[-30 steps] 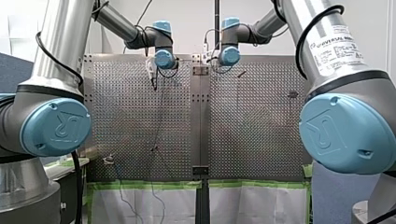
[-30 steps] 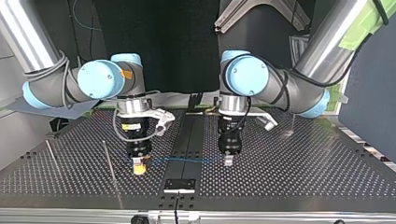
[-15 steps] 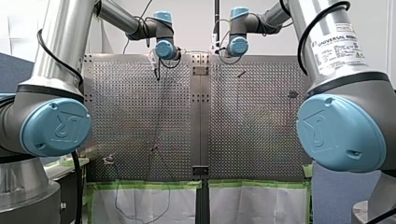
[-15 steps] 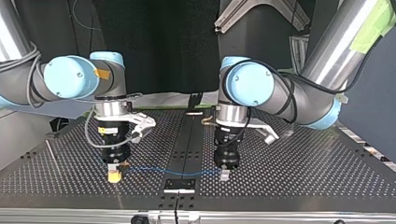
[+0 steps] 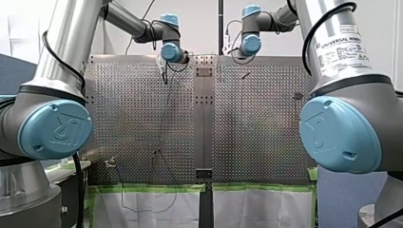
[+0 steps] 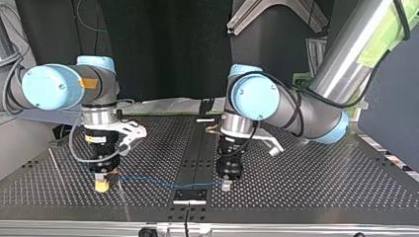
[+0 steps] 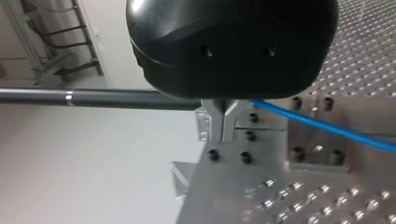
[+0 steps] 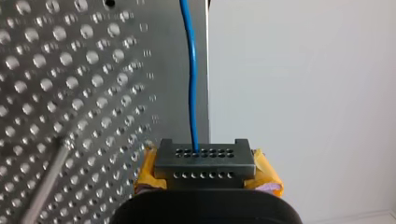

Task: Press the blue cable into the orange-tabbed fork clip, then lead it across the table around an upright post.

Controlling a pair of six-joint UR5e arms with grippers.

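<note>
Both jaws slid toward top view's left, gripping blue cable (image 6: 163,183); label (image 5: 343,51): UNIVERSAL ROBOTS.

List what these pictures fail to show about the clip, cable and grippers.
- Clip: not identifiable in any view; the front view's fittings on the table are too small to tell.
- Cable: the top view shows only the span between right gripper and left gripper; they hide anything beyond.
- Grippers, front view: hidden behind the wrists.
- Post: cut off by the right wrist view's edge.
</note>
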